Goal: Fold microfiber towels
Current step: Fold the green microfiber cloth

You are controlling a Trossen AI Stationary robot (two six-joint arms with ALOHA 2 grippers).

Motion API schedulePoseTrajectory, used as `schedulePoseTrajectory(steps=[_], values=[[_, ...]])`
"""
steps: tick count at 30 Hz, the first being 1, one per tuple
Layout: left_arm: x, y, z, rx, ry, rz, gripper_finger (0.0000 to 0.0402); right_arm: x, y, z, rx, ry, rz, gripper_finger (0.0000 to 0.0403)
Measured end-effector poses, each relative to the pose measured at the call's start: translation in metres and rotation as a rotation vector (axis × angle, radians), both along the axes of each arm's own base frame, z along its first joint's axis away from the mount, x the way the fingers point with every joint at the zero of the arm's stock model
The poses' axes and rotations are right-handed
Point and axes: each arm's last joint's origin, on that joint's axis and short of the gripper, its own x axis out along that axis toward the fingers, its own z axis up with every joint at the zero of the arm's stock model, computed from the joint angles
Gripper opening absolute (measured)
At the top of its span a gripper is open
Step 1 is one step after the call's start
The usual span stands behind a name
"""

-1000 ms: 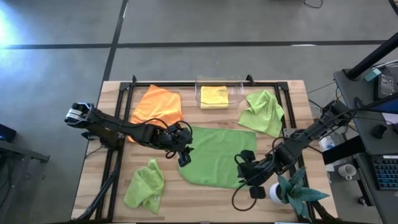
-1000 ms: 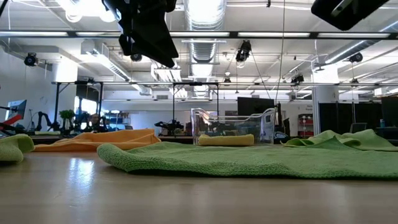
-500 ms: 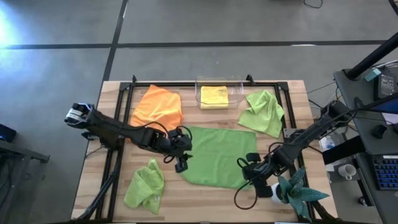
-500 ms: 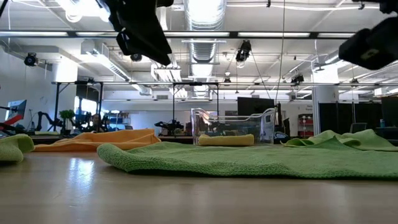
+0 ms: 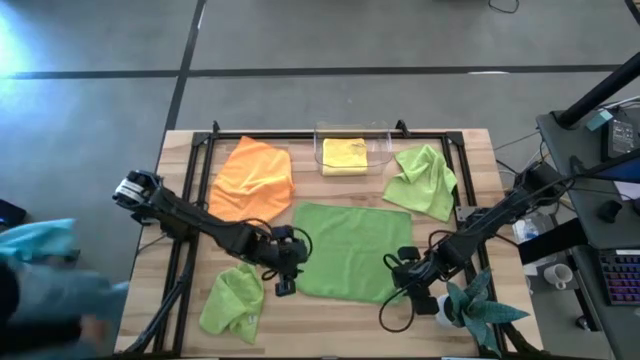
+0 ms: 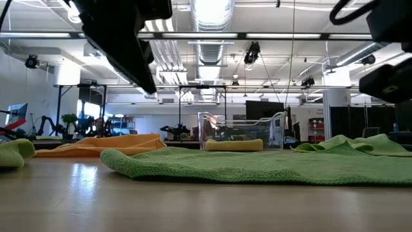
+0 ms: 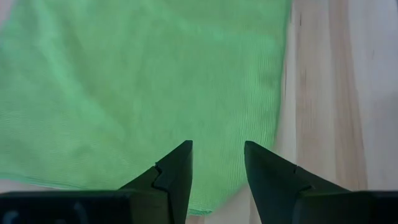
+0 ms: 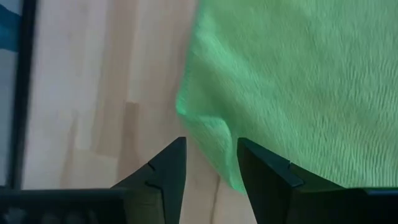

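A lime green microfiber towel (image 5: 350, 248) lies spread flat at the table's middle. My left gripper (image 5: 284, 284) hangs open above its near left corner (image 7: 245, 186). My right gripper (image 5: 403, 272) hangs open above its near right corner (image 8: 208, 134), which is slightly rumpled. Neither touches the cloth; in the low view both stand above the towel (image 6: 257, 166). An orange towel (image 5: 252, 175) lies at the far left. A yellow one (image 5: 345, 155) lies folded in the clear bin (image 5: 352, 130). Crumpled green towels lie at the far right (image 5: 422, 180) and near left (image 5: 232, 300).
A teal spiky plant in a white pot (image 5: 468, 306) stands close to my right gripper at the near right. A black frame (image 5: 190, 200) runs along the table's left, far and right sides. A person in teal (image 5: 45, 280) is beside the table's left edge.
My left gripper has gone down and toward the table's near edge, to the spread towel's near left corner. My right gripper has sunk toward the towel's near right corner. A person in teal has come into view at the left.
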Motion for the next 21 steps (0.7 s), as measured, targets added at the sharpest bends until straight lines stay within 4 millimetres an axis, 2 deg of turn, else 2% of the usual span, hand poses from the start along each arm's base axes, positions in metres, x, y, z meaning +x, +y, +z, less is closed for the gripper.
schedulePoseTrajectory(steps=[9, 21], values=[[0.006, -0.01, -0.023, 0.011, 0.07, -0.026, 0.013, -0.006, -0.004, -0.014, 0.038, 0.033, -0.054, 0.0141], [0.01, -0.012, -0.036, 0.008, 0.097, -0.035, 0.013, -0.011, -0.01, -0.027, 0.044, 0.043, -0.115, 0.0141]])
